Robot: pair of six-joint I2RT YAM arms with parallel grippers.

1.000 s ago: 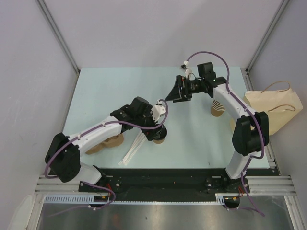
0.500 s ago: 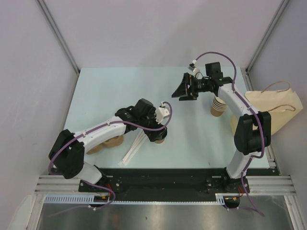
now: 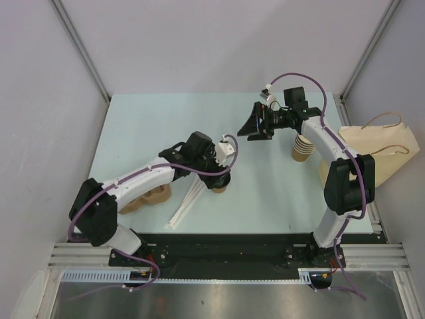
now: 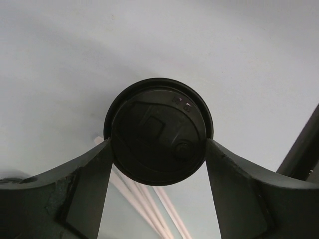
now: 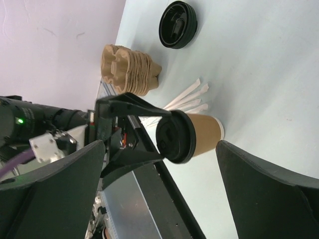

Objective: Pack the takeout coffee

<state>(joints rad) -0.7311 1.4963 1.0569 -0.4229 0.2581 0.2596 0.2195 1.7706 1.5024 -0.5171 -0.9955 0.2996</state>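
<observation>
Pinching the takeout coffee [image 4: 158, 130] lid with left gripper [image 4: 158, 147] (2 fingers [image 4: 82, 184] touching), holding right gripper [image 5: 160, 144] jaws spread wide

takeout coffee [image 3: 220, 188], 1 small brown kraft paper cup wearing 1 round black plastic lid [image 4: 158, 132], standing upright on the pale table [image 3: 146, 126], sitting towards the near edge, around the middle

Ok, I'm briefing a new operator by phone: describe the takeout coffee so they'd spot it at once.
On the pale table, look toward the near edge, right of the white wrapped straws, where the left gripper straddles a cup. That takeout coffee is the only brown paper cup wearing a black lid; the stacked cups are lidless, and the loose lid has no cup.
</observation>
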